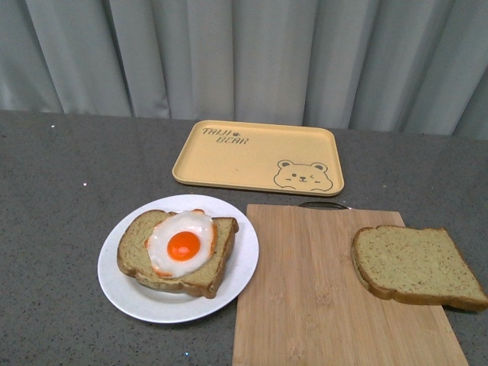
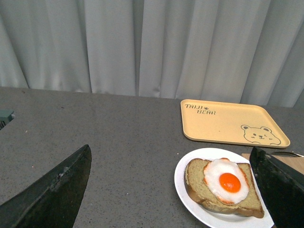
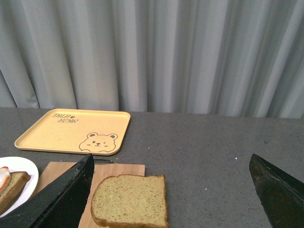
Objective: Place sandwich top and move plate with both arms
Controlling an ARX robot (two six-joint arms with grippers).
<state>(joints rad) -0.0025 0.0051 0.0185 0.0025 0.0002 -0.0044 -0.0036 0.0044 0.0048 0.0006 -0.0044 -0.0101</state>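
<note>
The square brown wholegrain bread slice [image 1: 415, 267] lies flat at the wooden cutting board's [image 1: 320, 297] right end — ahead of the nearer right gripper [image 3: 171, 157], its fingers spread wide and empty.

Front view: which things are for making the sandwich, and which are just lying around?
For the job: sandwich top; plate; egg-topped bread on the plate; left gripper and right gripper, both open and holding nothing.

Just lying about, it seems: yellow bear tray; wooden board under the sandwich top; grey curtain.
</note>
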